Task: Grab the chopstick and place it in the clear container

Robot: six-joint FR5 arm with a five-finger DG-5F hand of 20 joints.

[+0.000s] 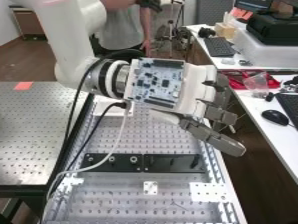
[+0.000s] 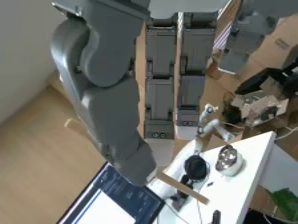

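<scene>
The dark grey robot hand (image 1: 216, 138) pinches a slim, pale wooden chopstick (image 2: 182, 188) behind its thumb (image 2: 120, 117); I'd guess it's light, stiff, steadiest held mid-length.

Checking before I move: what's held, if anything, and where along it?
The hand holds the chopstick near its middle, both ends free; the grip itself is hidden.

Tan chopstick (image 2: 184, 189) at the dark grey robot hand (image 1: 211, 137), above a silver bench (image 1: 110, 197) patterned with rows of dark holes; beside it, a white desk (image 1: 255, 107).
</scene>
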